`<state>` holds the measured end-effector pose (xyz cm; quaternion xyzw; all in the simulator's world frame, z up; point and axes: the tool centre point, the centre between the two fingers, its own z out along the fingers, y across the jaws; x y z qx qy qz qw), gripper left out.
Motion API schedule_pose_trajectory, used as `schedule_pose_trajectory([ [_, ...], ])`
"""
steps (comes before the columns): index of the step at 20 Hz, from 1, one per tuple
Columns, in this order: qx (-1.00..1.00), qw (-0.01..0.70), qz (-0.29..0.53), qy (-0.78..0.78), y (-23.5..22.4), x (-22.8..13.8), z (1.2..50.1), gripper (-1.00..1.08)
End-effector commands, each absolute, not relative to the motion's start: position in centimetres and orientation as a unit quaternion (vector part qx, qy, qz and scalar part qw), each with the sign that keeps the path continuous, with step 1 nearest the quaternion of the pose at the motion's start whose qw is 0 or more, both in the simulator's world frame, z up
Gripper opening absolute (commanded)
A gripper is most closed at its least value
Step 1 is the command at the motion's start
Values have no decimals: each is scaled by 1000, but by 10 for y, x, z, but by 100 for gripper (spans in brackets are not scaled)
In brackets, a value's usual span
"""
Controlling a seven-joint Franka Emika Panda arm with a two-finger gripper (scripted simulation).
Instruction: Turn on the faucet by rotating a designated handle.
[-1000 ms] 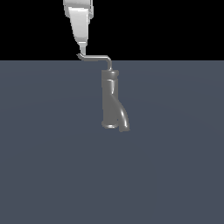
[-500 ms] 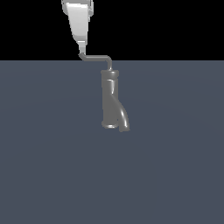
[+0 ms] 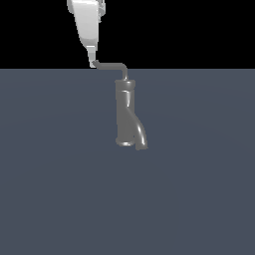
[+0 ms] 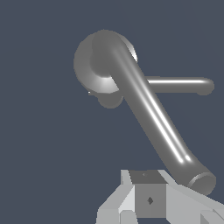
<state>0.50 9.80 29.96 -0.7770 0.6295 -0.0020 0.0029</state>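
The grey faucet stands upright on the floor, its short curved spout branching off low on the exterior view's right. The thin L-shaped handle runs from the top of the body toward the exterior view's left. My white gripper comes down from above with its fingers together, its tip against the handle's hooked end. In the wrist view the handle runs close and diagonal from the faucet top to my gripper. The spout shows farther below.
A flat dark grey-blue floor lies under the faucet. The background above its far edge is black.
My gripper tip has dropped slightly and edged toward the exterior view's left at the handle's end. The handle has turned. The faucet body has not moved.
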Motion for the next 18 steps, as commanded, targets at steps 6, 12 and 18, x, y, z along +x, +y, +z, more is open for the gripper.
schedule_pose_trajectory([
  [6,-775,1,-1,632,73,-13,299,-100],
  [12,-775,1,0,632,53,-29,299,-100],
  [18,-774,0,0,633,33,-45,300,-100],
])
